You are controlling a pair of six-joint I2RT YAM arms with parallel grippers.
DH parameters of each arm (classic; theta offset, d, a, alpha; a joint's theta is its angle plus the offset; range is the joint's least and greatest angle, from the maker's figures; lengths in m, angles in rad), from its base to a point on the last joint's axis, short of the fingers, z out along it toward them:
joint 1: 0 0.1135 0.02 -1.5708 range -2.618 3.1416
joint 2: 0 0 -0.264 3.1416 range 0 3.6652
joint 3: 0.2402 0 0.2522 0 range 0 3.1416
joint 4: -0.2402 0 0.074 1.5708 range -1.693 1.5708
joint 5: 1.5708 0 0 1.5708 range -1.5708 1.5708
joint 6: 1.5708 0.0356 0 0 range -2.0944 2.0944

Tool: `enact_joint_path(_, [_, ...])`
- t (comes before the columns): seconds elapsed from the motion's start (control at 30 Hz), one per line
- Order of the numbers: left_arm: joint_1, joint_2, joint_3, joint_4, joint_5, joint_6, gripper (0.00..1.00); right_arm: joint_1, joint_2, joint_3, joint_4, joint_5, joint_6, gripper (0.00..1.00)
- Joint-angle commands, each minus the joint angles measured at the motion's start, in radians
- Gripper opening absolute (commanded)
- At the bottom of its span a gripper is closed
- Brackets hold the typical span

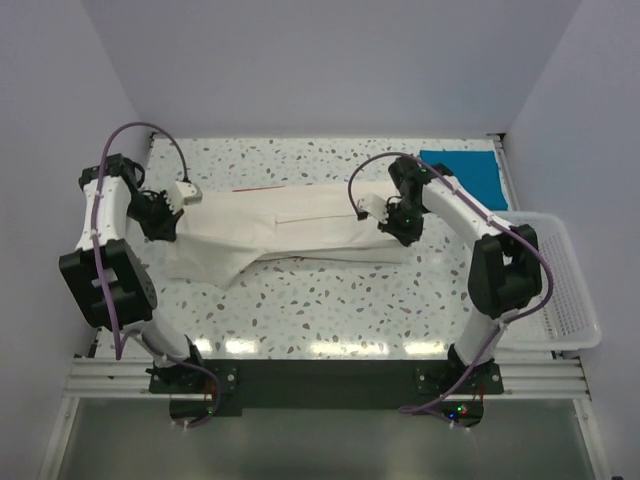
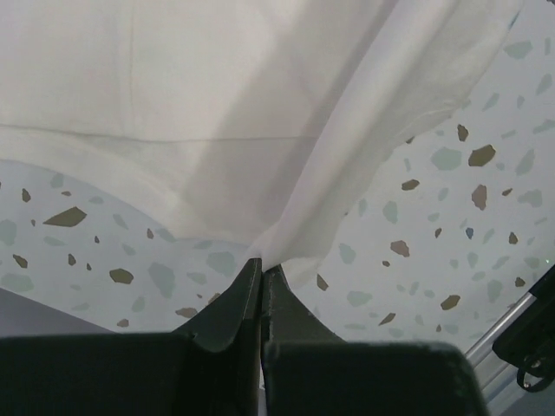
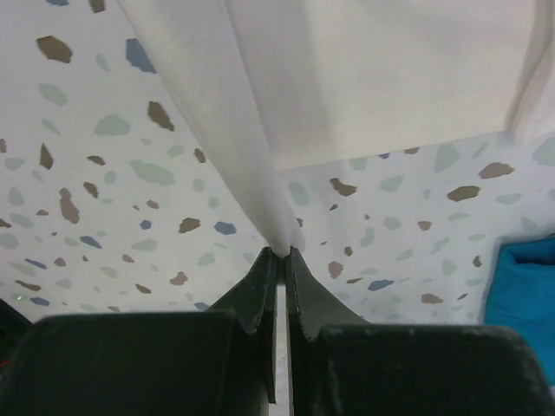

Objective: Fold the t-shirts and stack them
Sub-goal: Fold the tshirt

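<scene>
Left gripper [image 2: 261, 264]: dark fingers pinch the left end of the cream-white cloth shirt [image 1: 300, 225].
Right gripper [image 3: 280, 253]: pinches its right end.
Hidden: the cloth edges inside both pinches.
Shirt: a long, soft strip stretched between the grippers, above the speckled table [image 1: 330, 310].
Teal-blue cloth shirt [image 1: 465, 172]: flat folded square, far right corner.

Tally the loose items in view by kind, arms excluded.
T-shirts: 2 (cream-white t-shirt, teal-blue t-shirt)
Baskets: 1 (white lattice basket)
Total: 3
</scene>
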Motion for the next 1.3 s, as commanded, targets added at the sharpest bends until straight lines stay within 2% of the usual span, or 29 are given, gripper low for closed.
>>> enact_joint_path(0.0, [-0.002,0.064,0.106,0.050,0.028,-0.079,0.00,-0.016,0.073,0.119,-0.065,0.008,-0.054,0.00])
enact_joint_path(0.2, [-0.002,0.210,0.209,0.069,0.032,-0.128,0.00,-0.034,0.212,0.254,-0.105,0.044,-0.109,0.00])
enact_joint_path(0.4, [-0.002,0.278,0.254,0.093,0.029,-0.157,0.00,-0.038,0.323,0.358,-0.111,0.074,-0.141,0.00])
enact_joint_path(0.8, [-0.002,0.289,0.198,0.145,0.011,-0.174,0.00,-0.038,0.492,0.651,-0.188,0.134,-0.250,0.00])
enact_joint_path(1.27, [-0.014,0.348,0.234,0.193,-0.009,-0.222,0.00,-0.036,0.566,0.689,-0.160,0.171,-0.280,0.00])
